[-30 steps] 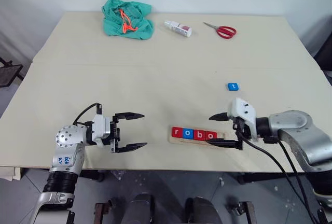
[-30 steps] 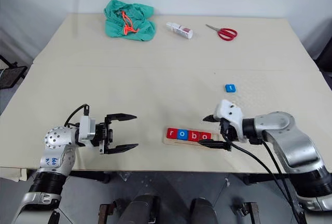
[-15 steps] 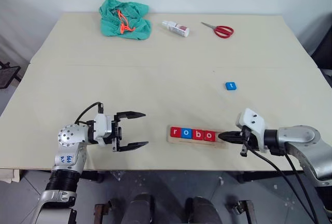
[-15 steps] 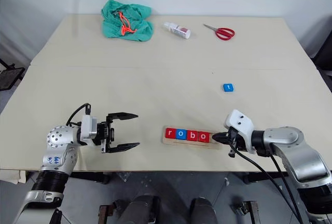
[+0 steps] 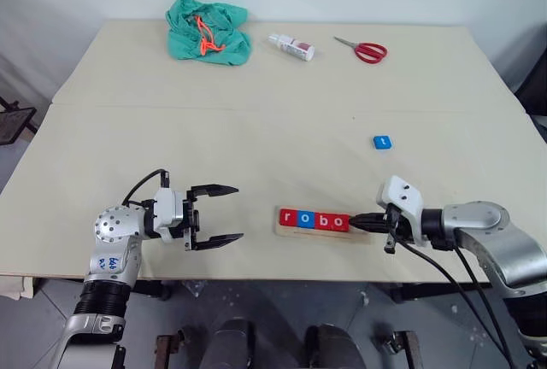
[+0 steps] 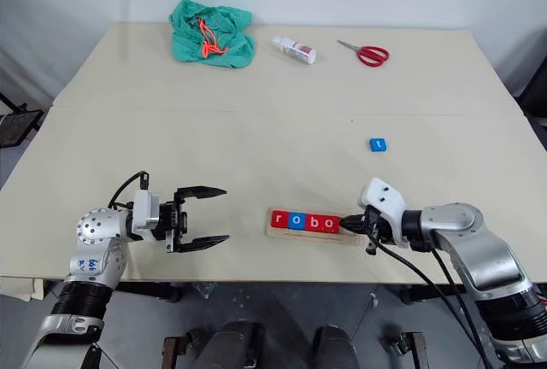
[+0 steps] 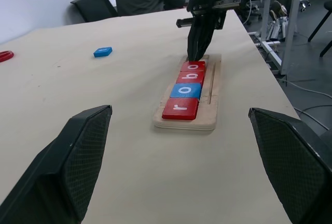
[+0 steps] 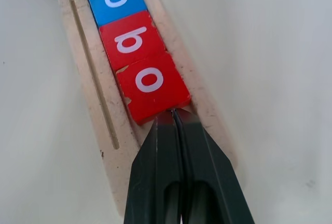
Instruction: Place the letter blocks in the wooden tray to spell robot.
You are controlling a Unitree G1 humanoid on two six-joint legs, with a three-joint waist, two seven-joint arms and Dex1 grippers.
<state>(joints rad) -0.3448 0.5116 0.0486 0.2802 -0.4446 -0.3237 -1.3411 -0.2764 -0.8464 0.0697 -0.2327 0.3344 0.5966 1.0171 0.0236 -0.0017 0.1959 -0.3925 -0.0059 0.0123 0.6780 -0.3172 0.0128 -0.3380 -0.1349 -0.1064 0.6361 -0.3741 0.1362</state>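
The table (image 5: pixel 256 104) carried the whole workspace, with a green cloth (image 5: pixel 208 29), a small bottle (image 5: pixel 292 46) and red-handled scissors (image 5: pixel 362 49) lying along its far edge, well apart from both sets of jaws. The wooden tray (image 5: pixel 323 232) lay between the two arms, its open end directly beneath the right gripper (image 5: pixel 359 223). Four letter blocks (image 5: pixel 314 219) sat in it in a touching row, reading r, o, b, o. The right jaws were closed and empty, their joined tips touching the outer edge of the second o (image 8: pixel 151 85), apparently nudging the row along the tray. The left gripper (image 5: pixel 224 213) hung with jaws wide open and empty, well to the tray's other side. The blue t block (image 5: pixel 382 142) lay loose on the table, beyond the right jaws. Judged from this, four of five letters were placed; the t remained to be fetched and seated last.
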